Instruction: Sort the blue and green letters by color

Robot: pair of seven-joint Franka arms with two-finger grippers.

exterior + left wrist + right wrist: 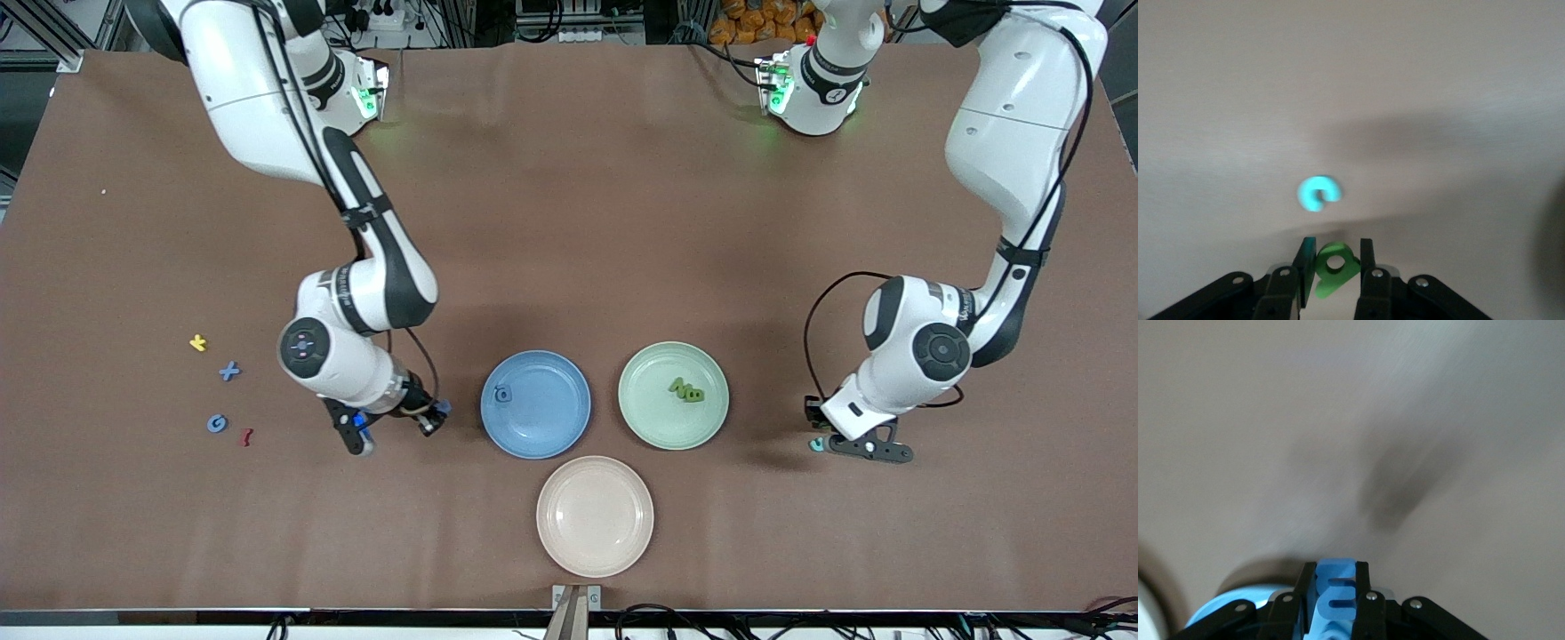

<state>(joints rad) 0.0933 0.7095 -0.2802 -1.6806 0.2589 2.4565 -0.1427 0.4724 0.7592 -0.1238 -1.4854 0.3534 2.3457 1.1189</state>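
Over the table at the left arm's end, my left gripper (836,443) (1335,248) is shut on a green letter (1333,267) with a round hole. A teal letter (815,444) (1318,193) lies on the table just past its fingertips. My right gripper (436,416) (1336,567) hangs beside the blue plate (551,422) (1225,620), shut on a blue letter (1336,593) shaped like an E. One blue letter (504,394) lies in the blue plate, and green letters (686,390) lie in the green plate (658,418).
A pink plate (595,516) sits nearer the front camera than the two others. Toward the right arm's end lie a blue cross letter (229,372), a blue round letter (216,423), a yellow letter (198,342) and a dark red letter (246,436).
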